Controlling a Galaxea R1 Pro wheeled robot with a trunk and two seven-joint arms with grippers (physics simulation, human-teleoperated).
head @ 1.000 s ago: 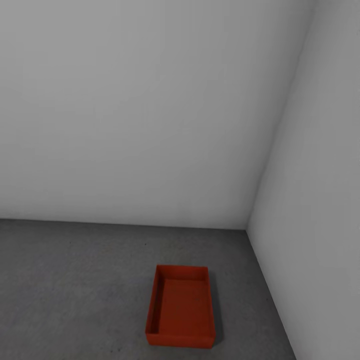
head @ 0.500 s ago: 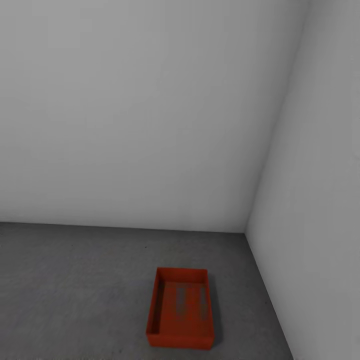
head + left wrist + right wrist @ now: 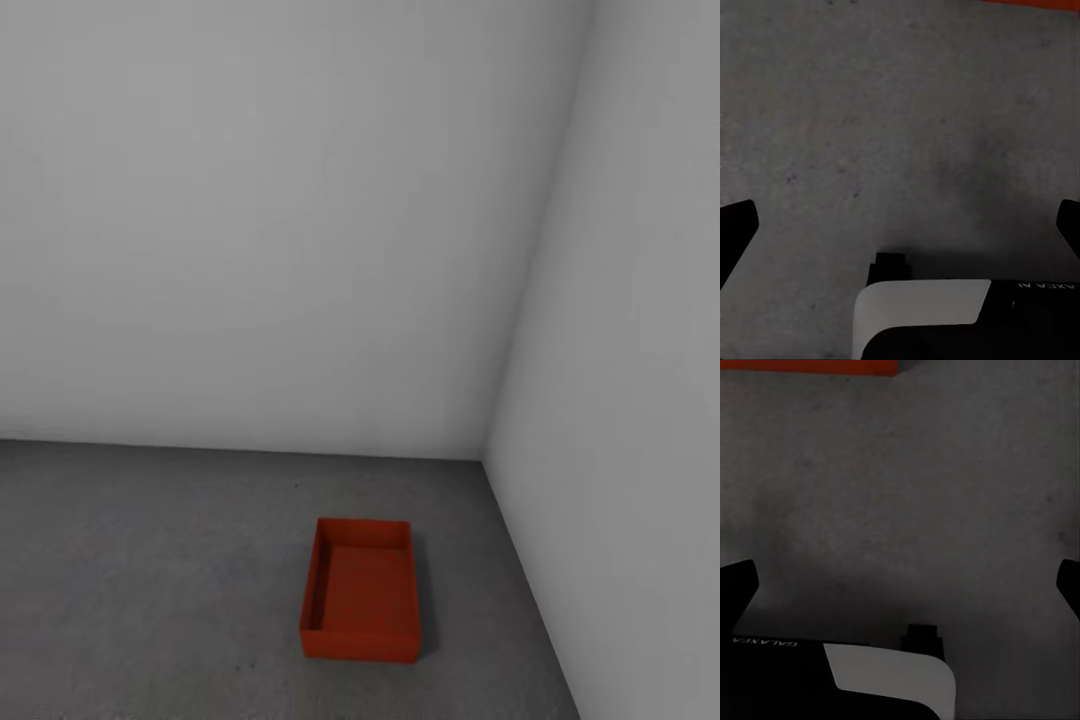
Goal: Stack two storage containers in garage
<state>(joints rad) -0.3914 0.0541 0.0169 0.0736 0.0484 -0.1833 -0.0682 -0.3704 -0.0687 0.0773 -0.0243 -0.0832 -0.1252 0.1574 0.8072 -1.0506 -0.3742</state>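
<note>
Head view: one orange-red storage container (image 3: pixel 363 590) sits open-topped and empty on the dark grey concrete floor (image 3: pixel 150 570), near the corner where two pale grey walls (image 3: pixel 280 220) meet, apart from both.

Left wrist view: the left pincer (image 3: pixel 900 225) is spread wide, its black fingertips (image 3: pixel 736 229) at the frame's opposite edges with bare speckled floor between; an orange strip of container shows at one edge.

Right wrist view: the right pincer (image 3: pixel 900 585) is likewise wide apart over bare floor, holding nothing, with an orange container edge (image 3: pixel 806 366) beyond.
</note>
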